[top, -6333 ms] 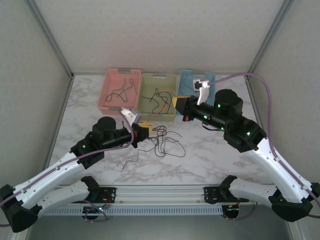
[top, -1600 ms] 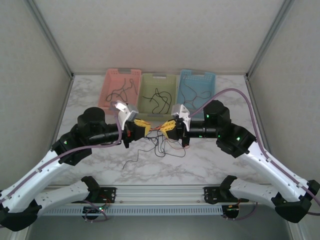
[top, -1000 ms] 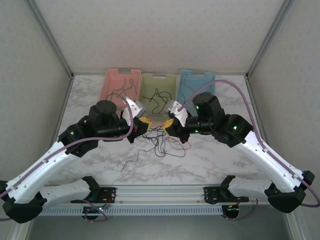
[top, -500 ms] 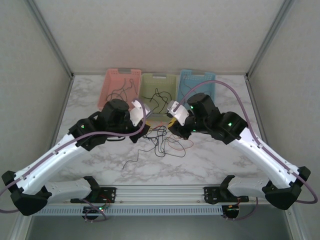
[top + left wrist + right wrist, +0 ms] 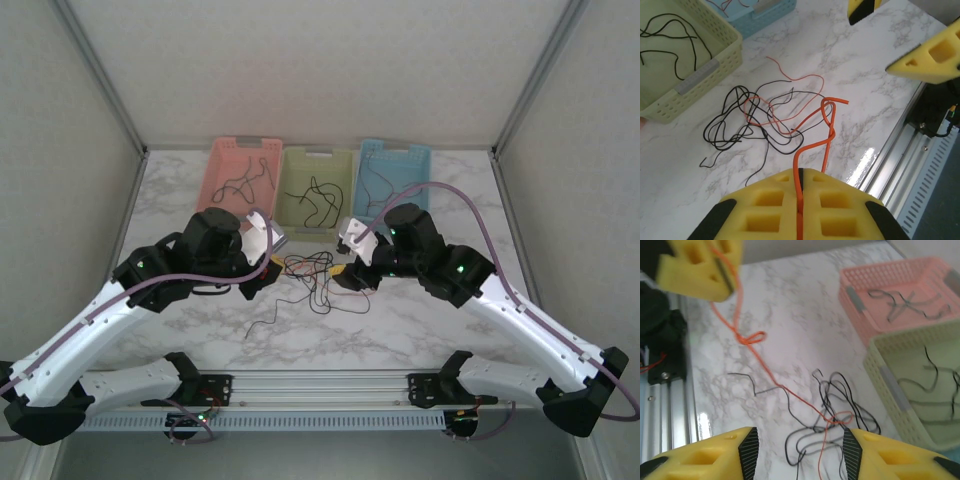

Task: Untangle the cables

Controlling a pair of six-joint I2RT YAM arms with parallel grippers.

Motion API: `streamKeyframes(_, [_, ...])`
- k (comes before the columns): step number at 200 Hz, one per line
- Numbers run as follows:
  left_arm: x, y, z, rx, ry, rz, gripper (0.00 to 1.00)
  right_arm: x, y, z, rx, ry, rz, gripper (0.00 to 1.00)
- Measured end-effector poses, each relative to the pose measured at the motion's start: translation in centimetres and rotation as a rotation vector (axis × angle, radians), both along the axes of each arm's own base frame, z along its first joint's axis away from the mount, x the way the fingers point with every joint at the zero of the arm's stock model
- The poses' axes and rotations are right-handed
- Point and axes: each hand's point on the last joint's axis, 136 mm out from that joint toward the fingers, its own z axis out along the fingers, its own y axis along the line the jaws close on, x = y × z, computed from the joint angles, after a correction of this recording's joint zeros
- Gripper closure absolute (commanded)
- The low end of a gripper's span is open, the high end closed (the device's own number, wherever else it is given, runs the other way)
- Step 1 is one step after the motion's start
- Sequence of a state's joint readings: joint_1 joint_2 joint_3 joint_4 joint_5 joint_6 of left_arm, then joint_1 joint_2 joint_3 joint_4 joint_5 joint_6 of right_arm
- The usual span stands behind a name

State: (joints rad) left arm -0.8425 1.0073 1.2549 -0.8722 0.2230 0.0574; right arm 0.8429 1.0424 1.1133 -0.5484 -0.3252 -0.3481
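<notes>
Lately my right claw (image 5: 797, 440) has spread apart, while my left claw (image 5: 800, 180) pinches an orange cable (image 5: 836, 101) above the counter (image 5: 865, 80).

Lettering on pink basket (image 5: 222, 190), green basket (image 5: 318, 152), blue basket (image 5: 395, 146): none readable.
Markings on left arm (image 5: 100, 320) and right arm (image 5: 530, 320): none readable.
Labels on front rail (image 5: 320, 385): none readable.

White left arm (image 5: 90, 328) and right arm (image 5: 530, 320), black joints (image 5: 215, 240), green lights (image 5: 460, 268), lilac hoses (image 5: 440, 185), yellow foam finger pads (image 5: 765, 200).
</notes>
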Motion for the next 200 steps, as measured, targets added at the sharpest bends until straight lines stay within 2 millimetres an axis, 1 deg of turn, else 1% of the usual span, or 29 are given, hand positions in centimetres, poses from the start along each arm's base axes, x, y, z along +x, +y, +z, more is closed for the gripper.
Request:
streamKeyframes(18, [-0.2,-0.2,0.2,-0.018,0.012,-0.003,1.00,-1.3,0.5,0.8,0.056,-0.073,0.097,0.47])
streamKeyframes(41, [-0.5,-0.6,1.0,-0.065,0.023,-0.007,1.00,-3.0,1.6,1.5,0.096,-0.186,0.215,0.49])
streamKeyframes(61, [-0.8,-0.8,1.7,-0.108,0.031,-0.009,1.00,-4.6,3.0,1.6,0.107,-0.296,0.308,0.50])
streamKeyframes(83, [-0.9,-1.2,2.4,-0.147,0.041,-0.013,1.00,-5.6,4.1,1.2,0.102,-0.419,0.357,0.51])
streamKeyframes(111, [-1.0,-1.4,2.4,-0.166,0.061,-0.009,1.00,-5.4,4.7,1.5,0.112,-0.555,0.346,0.51])
streamKeyframes(148, [-1.2,-1.6,2.4,-0.182,0.080,-0.007,1.00,-4.3,4.5,3.3,0.140,-0.701,0.281,0.50])
streamKeyframes(173, [-1.4,-1.7,2.9,-0.205,0.080,-0.014,1.00,-3.5,4.4,4.2,0.141,-0.759,0.244,0.51])
streamKeyframes(200, [-1.6,-1.8,3.4,-0.228,0.081,-0.024,1.00,-3.1,4.4,4.2,0.126,-0.782,0.227,0.54])
